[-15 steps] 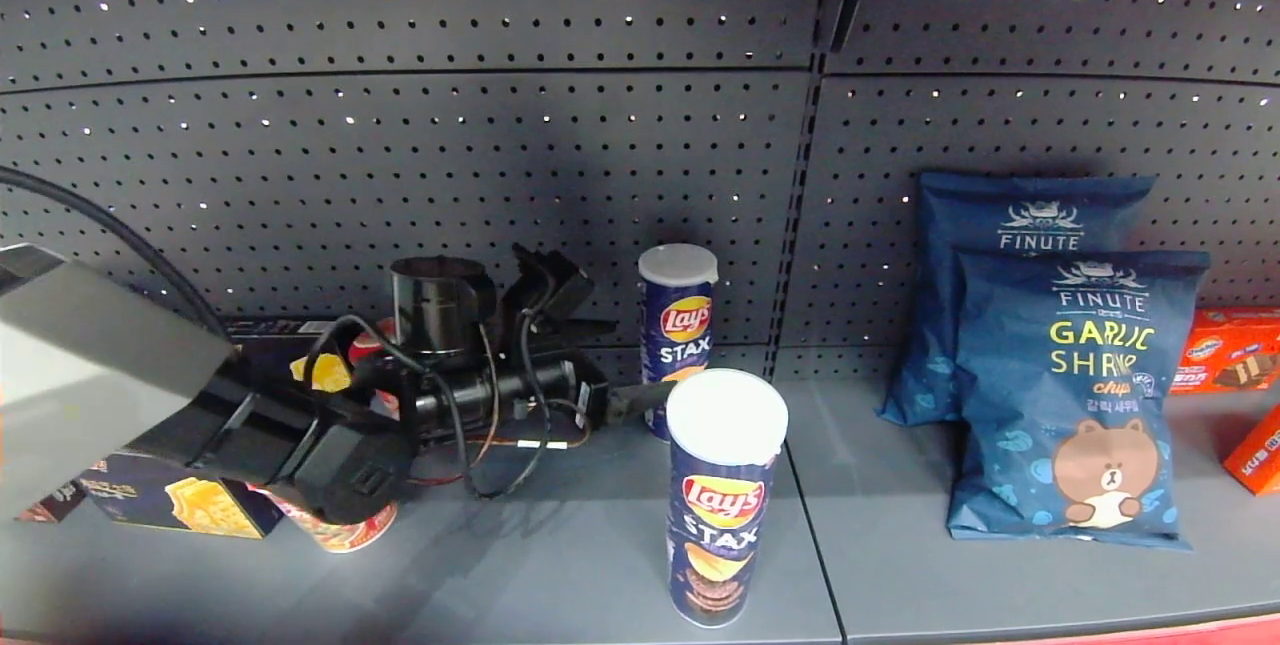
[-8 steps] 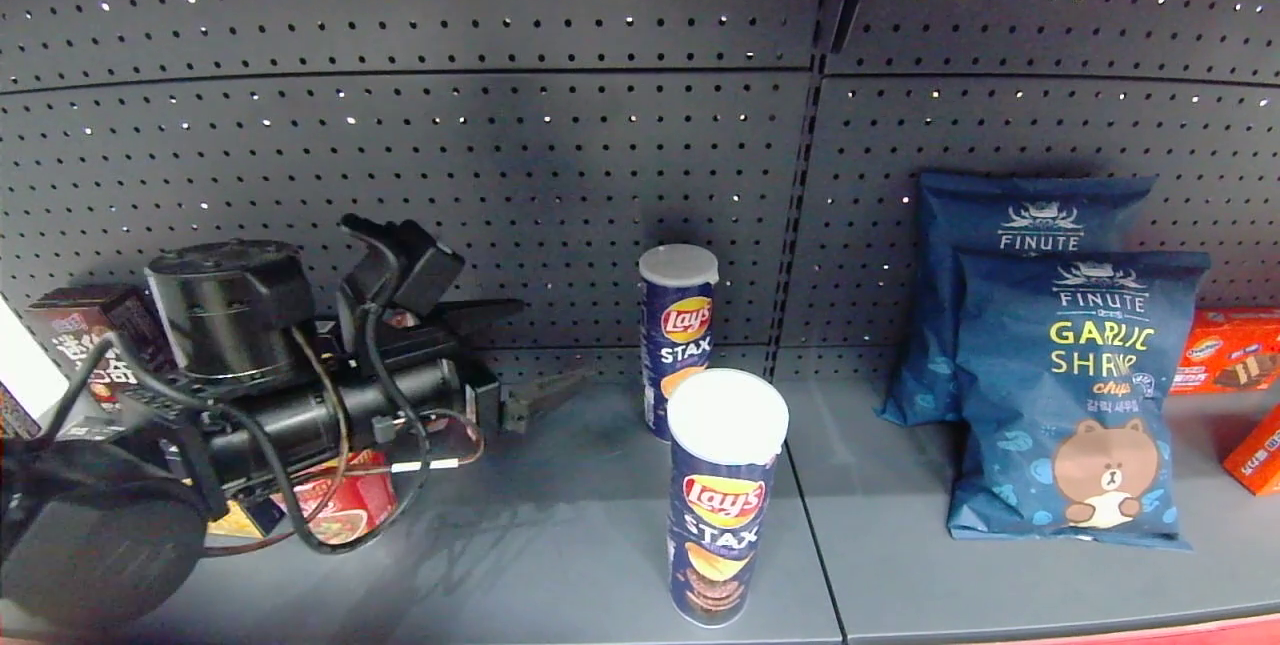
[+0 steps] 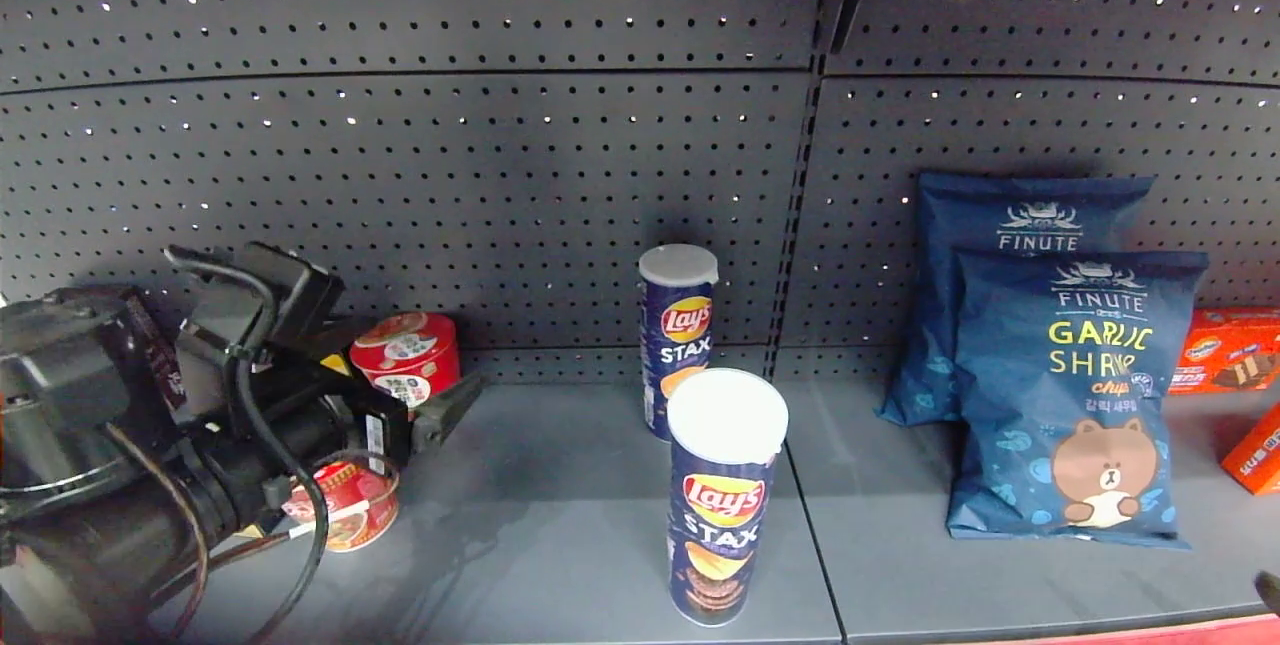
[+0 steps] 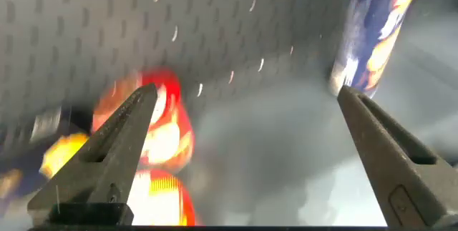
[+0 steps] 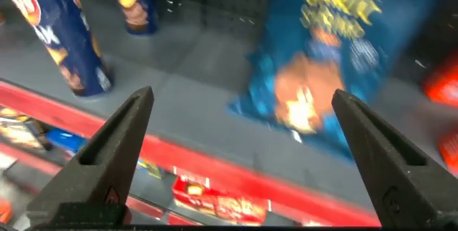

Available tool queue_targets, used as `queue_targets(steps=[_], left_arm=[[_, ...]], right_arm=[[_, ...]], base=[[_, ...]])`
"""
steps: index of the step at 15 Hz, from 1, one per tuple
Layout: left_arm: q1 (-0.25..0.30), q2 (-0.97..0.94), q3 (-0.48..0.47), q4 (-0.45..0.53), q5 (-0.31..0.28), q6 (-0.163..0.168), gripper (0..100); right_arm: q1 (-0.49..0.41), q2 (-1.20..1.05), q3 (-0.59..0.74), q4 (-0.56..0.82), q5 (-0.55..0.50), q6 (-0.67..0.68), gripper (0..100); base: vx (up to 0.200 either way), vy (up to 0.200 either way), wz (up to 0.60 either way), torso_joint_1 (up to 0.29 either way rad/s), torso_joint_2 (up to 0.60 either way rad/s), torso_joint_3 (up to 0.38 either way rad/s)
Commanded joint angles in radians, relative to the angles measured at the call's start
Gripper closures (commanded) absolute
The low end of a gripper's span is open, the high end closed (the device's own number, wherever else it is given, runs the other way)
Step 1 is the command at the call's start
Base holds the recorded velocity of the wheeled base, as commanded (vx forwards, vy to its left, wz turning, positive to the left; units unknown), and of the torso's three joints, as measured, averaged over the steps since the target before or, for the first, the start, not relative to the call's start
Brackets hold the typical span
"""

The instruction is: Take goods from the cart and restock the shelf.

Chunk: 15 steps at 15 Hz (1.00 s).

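Quick rundown: the shelf (image 3: 560, 535) is a long dark grey deck with a pegboard (image 3: 500, 155) back. The left arm lies low over its left end, pointing toward the robot's right. The two blue bags are the biggest goods. They stand well off to that arm's right, the front bag (image 3: 1080, 395) leaning on the back bag (image 3: 1000, 225). The left claw (image 4: 247, 94) is spread wide and gripping nothing. The right claw (image 5: 242, 96) is just as wide and just as empty, hanging out in front of the shelf's red edge (image 5: 215, 166) and facing the front bag (image 5: 322, 81). From the left claw, the front can (image 3: 722, 495) stands upright off to the right and nearer the shelf edge. The back can (image 3: 677, 335) is also upright, beyond the left claw's fingertips near the pegboard, and shows up blurry past one finger (image 4: 379, 31). The front can (image 5: 64, 38) also sits to the left of the right claw. The cups are red. The back cup (image 3: 405, 360) is just beside the left claw on the pegboard side, and the front cup (image 3: 345, 515) is tucked under that arm's wrist. Two orange boxes (image 3: 1225, 350) sit at the far right, past the bags.
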Motion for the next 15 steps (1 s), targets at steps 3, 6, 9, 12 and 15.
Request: queue_targets(steps=[3, 6, 9, 12, 15], left_arm=[[-0.004, -0.139, 0.129, 0.013, 0.011, 0.010, 0], [0.061, -0.196, 0.170, 0.018, -0.029, 0.010, 0], [0.073, -0.176, 0.157, 0.016, -0.041, 0.013, 0], [0.074, -0.129, 0.129, 0.015, -0.041, 0.062, 0], [0.073, -0.109, 0.134, 0.015, -0.049, 0.097, 0]], right_arm=[[0.266, 0.475, -0.023, -0.212, -0.170, 0.016, 0], [0.285, 0.584, -0.028, -0.255, -0.175, 0.035, 0], [0.312, 0.670, -0.043, -0.255, -0.182, 0.033, 0], [0.410, 0.741, -0.123, -0.256, -0.216, 0.036, 0], [0.467, 0.847, -0.121, -0.312, -0.244, 0.076, 0]], base=[[0.000, 0.000, 0.00, 0.000, 0.00, 0.000], [0.000, 0.000, 0.00, 0.000, 0.00, 0.000], [0.000, 0.000, 0.00, 0.000, 0.00, 0.000], [0.000, 0.000, 0.00, 0.000, 0.00, 0.000], [0.000, 0.000, 0.00, 0.000, 0.00, 0.000]])
